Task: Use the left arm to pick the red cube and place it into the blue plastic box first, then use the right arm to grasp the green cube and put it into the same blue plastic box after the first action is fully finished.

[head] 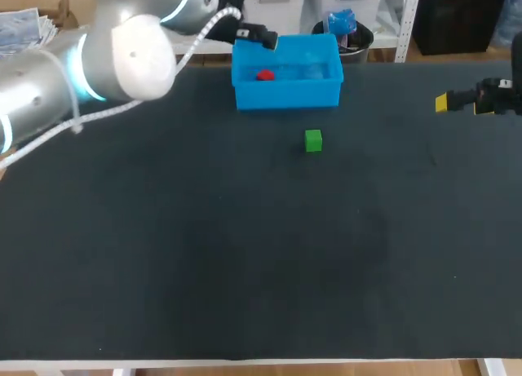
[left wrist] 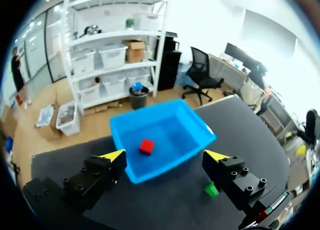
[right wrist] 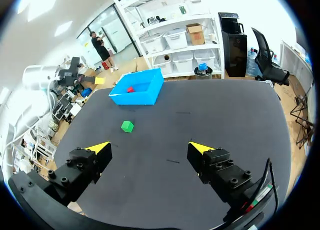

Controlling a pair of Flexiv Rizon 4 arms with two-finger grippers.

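The left wrist view settles what the head view leaves unclear: the left hand point(left wrist: 166, 155) is spread wide and empty above the blue plastic box point(left wrist: 150, 172), with the red cube point(left wrist: 146, 146) lying on the box floor. The green cube point(left wrist: 211, 190) sits on the dark desk point(head: 245, 270) near the box. The right wrist view shows the right hand point(right wrist: 150, 146) also spread and empty, well apart from the green cube.

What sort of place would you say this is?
Probably a robotics lab test bench: the left arm and the right end effector hang over a black table that carries simple practice props, a blue plastic box with a red cube inside and a green cube in front of it.
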